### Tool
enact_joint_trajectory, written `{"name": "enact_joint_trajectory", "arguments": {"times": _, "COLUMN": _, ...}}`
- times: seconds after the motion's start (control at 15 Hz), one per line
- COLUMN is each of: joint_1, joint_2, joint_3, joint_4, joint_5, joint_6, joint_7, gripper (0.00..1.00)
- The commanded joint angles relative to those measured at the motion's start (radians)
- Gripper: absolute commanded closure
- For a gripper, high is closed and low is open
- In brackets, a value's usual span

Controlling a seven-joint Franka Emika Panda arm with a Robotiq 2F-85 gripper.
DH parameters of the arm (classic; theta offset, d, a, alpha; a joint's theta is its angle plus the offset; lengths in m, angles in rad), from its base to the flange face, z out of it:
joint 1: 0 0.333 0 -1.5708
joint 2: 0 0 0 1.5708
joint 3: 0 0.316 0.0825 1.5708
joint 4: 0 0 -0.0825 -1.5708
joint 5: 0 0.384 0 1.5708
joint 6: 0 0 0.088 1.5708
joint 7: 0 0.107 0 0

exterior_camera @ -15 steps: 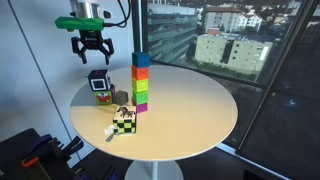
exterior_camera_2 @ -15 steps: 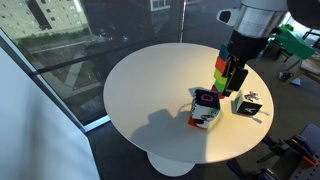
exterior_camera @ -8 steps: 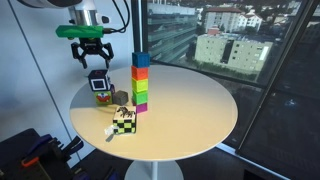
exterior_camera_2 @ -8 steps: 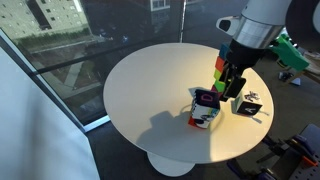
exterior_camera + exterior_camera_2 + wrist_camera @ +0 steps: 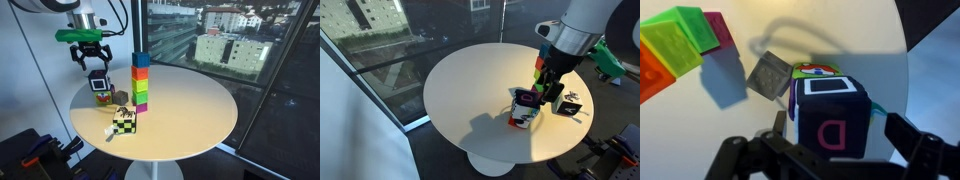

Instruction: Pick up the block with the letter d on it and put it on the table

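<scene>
The end effector (image 5: 89, 54) is held open above the block with the letter d (image 5: 98, 79). The block is stacked on a coloured cube (image 5: 102, 98).

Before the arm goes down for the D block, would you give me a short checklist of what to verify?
1. Jaws open: ok. The gripper hangs open above the block with the letter d.
2. Block lined up between the jaws: ok. In the wrist view it sits between them.
3. Block seated squarely on its support: cannot tell. It rests on the red-green-yellow cube, which is mostly hidden from the wrist.
4. Room beside the cube tower: ok. The tower stands apart from the block.
5. Place to set it down: ok. The table shows bare top beyond the tower.
</scene>
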Motion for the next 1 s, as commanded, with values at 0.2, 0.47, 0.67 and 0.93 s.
{"name": "enact_joint_trajectory", "arguments": {"times": 0.2, "joint_1": 0.019, "joint_2": 0.01, "joint_3": -0.007, "joint_4": -0.012, "joint_5": 0.025, "joint_6": 0.037, "joint_7": -0.035, "gripper": 0.0}}
{"name": "enact_joint_trajectory", "arguments": {"times": 0.47, "joint_1": 0.021, "joint_2": 0.026, "joint_3": -0.004, "joint_4": -0.012, "joint_5": 0.024, "joint_6": 0.06, "joint_7": -0.034, "gripper": 0.0}}
{"name": "enact_joint_trajectory", "arguments": {"times": 0.67, "joint_1": 0.021, "joint_2": 0.04, "joint_3": -0.001, "joint_4": -0.013, "joint_5": 0.026, "joint_6": 0.086, "joint_7": -0.033, "gripper": 0.0}}
{"name": "enact_joint_trajectory", "arguments": {"times": 0.93, "joint_1": 0.022, "joint_2": 0.06, "joint_3": 0.003, "joint_4": -0.013, "joint_5": 0.031, "joint_6": 0.114, "joint_7": -0.034, "gripper": 0.0}}
